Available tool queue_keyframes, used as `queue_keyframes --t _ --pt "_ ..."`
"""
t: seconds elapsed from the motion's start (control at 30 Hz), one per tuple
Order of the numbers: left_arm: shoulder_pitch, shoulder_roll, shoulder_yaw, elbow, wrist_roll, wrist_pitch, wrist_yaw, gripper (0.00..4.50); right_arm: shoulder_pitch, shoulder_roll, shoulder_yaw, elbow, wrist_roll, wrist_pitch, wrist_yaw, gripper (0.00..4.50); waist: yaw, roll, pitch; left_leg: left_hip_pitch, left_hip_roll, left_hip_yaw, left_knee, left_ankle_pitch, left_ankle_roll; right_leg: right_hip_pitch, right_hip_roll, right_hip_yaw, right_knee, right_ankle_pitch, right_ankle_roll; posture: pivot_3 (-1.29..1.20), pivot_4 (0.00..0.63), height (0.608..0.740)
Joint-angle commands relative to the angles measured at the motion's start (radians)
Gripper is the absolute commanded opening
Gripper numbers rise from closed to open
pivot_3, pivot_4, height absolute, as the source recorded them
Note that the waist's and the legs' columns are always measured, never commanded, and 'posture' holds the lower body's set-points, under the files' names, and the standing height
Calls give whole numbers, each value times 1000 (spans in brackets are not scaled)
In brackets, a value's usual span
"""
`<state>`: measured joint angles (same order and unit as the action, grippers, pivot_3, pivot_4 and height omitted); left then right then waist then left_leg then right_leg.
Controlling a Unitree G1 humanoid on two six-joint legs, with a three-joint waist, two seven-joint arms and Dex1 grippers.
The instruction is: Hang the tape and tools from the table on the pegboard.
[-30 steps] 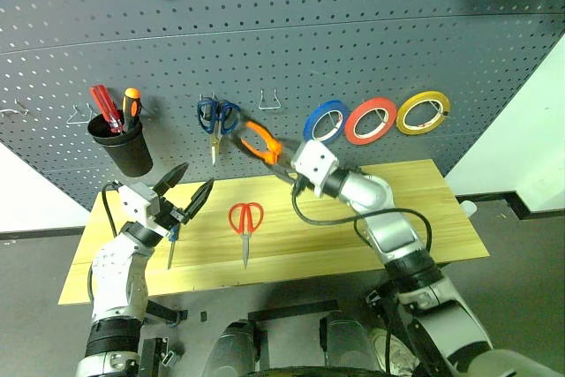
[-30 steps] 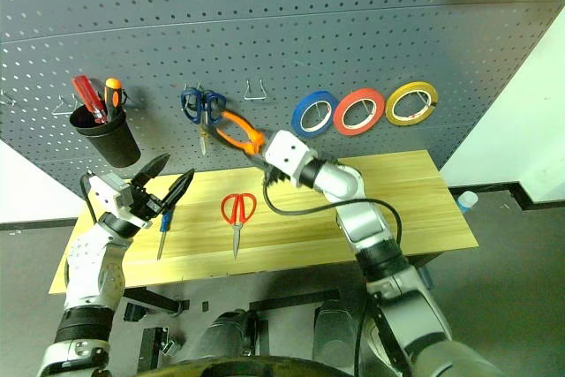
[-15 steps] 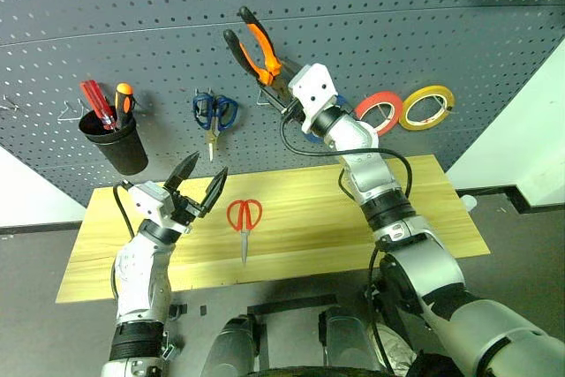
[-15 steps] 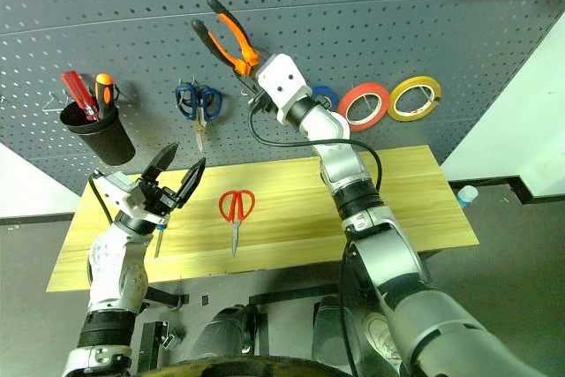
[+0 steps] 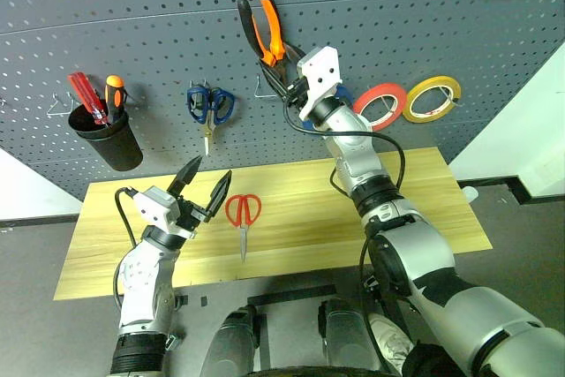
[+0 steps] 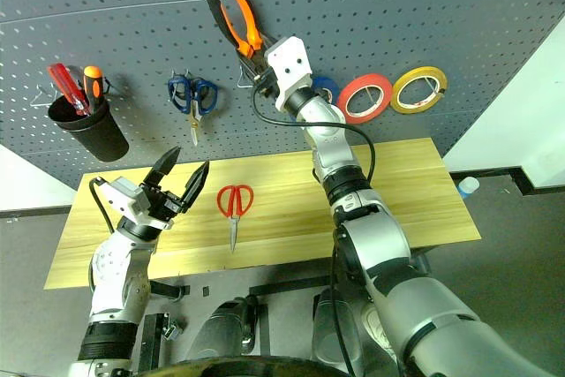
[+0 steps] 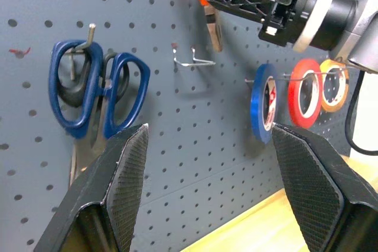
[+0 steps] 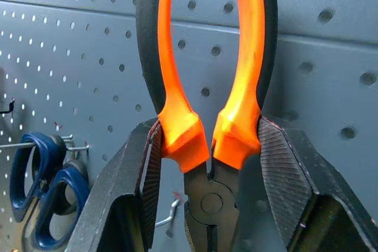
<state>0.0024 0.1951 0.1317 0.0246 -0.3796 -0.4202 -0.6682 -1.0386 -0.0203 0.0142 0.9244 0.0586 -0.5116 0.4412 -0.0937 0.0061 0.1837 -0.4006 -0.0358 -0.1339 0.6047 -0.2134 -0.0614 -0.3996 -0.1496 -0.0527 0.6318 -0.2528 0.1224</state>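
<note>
Orange-and-black pliers [image 5: 267,28] are clamped near the hinge by the right claw [image 5: 284,79] and held handles-up against the dark grey pegboard [image 5: 159,33], just above a bare metal hook [image 7: 192,60]. On the right wrist view the two black fingers [image 8: 282,175] are seen pressed against the orange grips from either side. The left claw [image 5: 203,189] is held with its fingers spread apart and nothing between them, above the left part of the light yellow wooden worktop [image 5: 415,209]. Red-handled scissors [image 5: 243,219] are laid on the worktop near its middle, blades pointing toward the front edge, just beside the left claw but apart from it. The red-orange tape [image 5: 381,103] is hung on the pegboard above the worktop's back edge, between a blue ring [image 7: 263,102] and a yellow ring [image 5: 433,97]. Blue-handled scissors [image 5: 208,109] are hung on a hook to the left of the pliers. Farther left, a black cup [image 5: 108,137] is mounted on the board, with a red screwdriver [image 5: 86,96] and an orange screwdriver [image 5: 113,94] stood in it.
</note>
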Motion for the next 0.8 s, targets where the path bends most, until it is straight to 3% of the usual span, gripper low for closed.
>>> queue_keyframes --t 0.03,0.6,0.8 --pt "6 14 17 -34 14 -20 25 3452 -53 26 -16 -25 31 -48 18 2071 0 0 1 -1 0 0 0 0 0 -1 0 0 0 0 0 -42 176 740" --pt "-23 32 40 13 20 -58 51 3452 -125 43 -19 169 -18 -100 -41 2071 1 0 2 -6 0 0 2 0 0 -6 0 0 2 0 0 -32 164 740" --pt "-25 39 48 17 15 -58 50 3452 -101 20 -11 153 -30 -118 -38 3963 1 0 2 -6 0 0 2 0 0 -6 0 0 2 0 0 -34 155 740"
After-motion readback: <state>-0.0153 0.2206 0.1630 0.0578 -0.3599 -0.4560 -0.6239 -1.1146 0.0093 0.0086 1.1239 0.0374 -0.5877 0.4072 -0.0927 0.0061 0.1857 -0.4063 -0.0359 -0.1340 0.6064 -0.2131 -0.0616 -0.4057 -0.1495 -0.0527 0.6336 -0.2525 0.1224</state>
